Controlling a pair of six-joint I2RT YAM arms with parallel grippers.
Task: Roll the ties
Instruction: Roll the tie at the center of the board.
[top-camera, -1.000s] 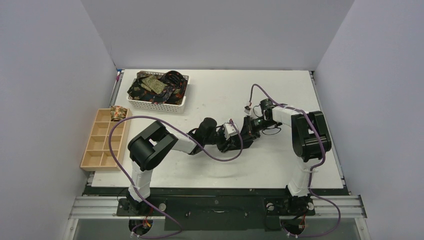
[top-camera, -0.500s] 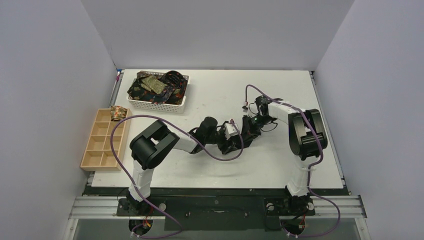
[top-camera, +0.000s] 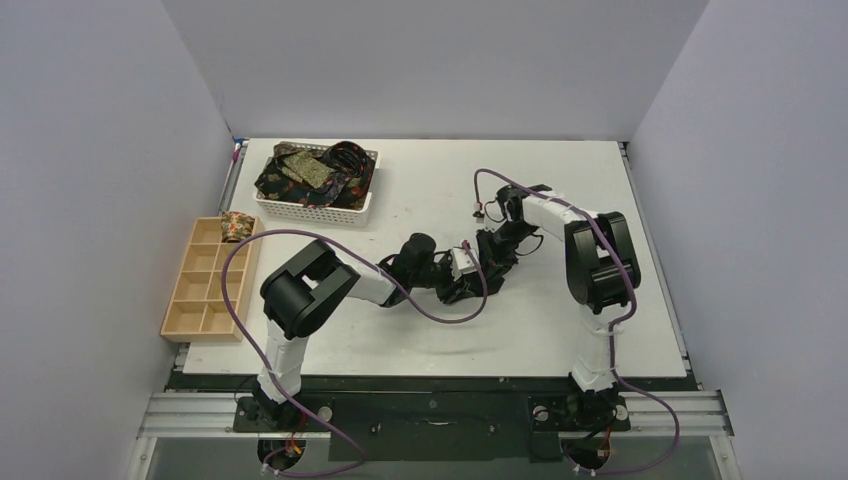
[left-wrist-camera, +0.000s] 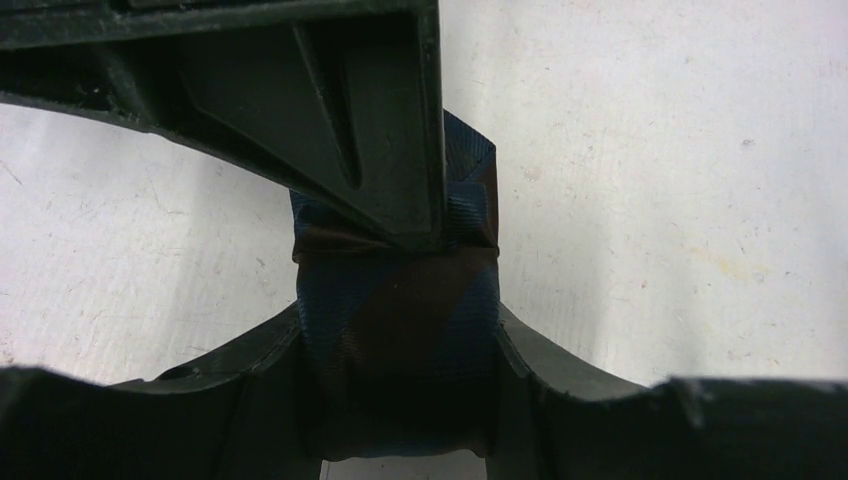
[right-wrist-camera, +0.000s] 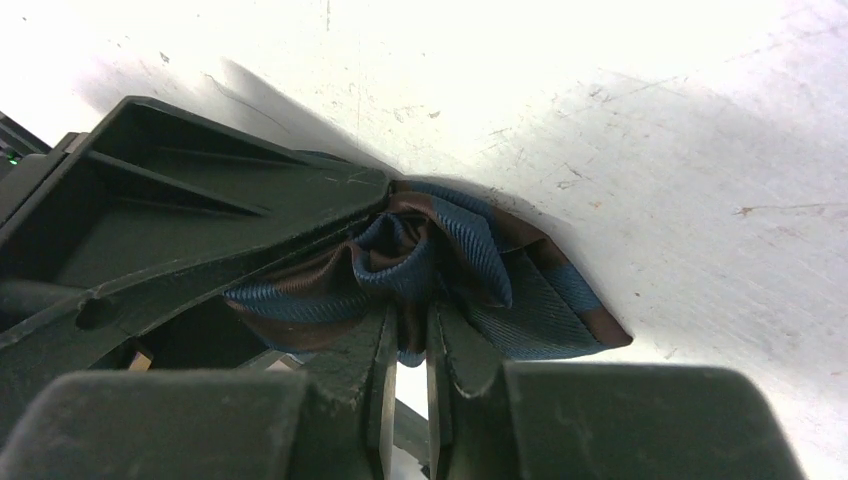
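Observation:
A blue and brown striped tie (left-wrist-camera: 395, 290) lies partly rolled on the white table at mid-table. My left gripper (left-wrist-camera: 400, 345) is shut on it, one finger on each side of the roll. My right gripper (right-wrist-camera: 410, 320) is shut on a fold at the roll's centre (right-wrist-camera: 455, 260), meeting the left gripper's finger (right-wrist-camera: 200, 220). In the top view the two grippers (top-camera: 462, 280) (top-camera: 490, 255) touch tip to tip and hide most of the tie. Several dark patterned ties (top-camera: 310, 172) fill the basket. A small patterned roll (top-camera: 236, 226) sits in the tray's far compartment.
The white lattice basket (top-camera: 315, 212) stands at the back left. The pale wooden compartment tray (top-camera: 205, 290) lies at the table's left edge. Purple cables loop over both arms. Grey walls close in the table on three sides.
The right arm's wrist and elbow have swung left, towards the left gripper, and its cable loop has shifted left with them. The left arm has barely moved.

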